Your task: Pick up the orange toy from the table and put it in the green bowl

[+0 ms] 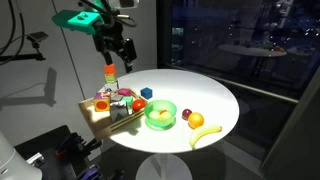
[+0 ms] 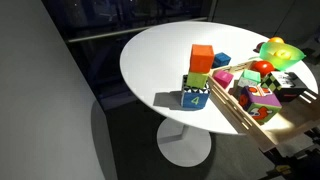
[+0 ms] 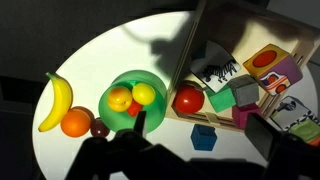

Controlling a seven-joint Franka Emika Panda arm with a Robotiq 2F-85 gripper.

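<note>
Hanging high over the wooden tray (image 1: pixel 92 110) of toy blocks, the gripper (image 1: pixel 117 58) is holding its fingers spread apart, with nothing between them. The orange toy (image 3: pixel 76 122) is resting on the white table (image 3: pixel 110 50), just outside the green bowl (image 3: pixel 150 78), at about eight o'clock from it in the wrist view. A yellow banana (image 3: pixel 55 100) is lying at the toy's ten o'clock, close against it, and a small dark red piece (image 3: pixel 100 128) is sitting at its three o'clock. Two yellow fruits (image 3: pixel 145 94) are sitting inside the bowl. A red tomato toy (image 3: pixel 188 98) is lying at the bowl's three o'clock, inside the tray.
</note>
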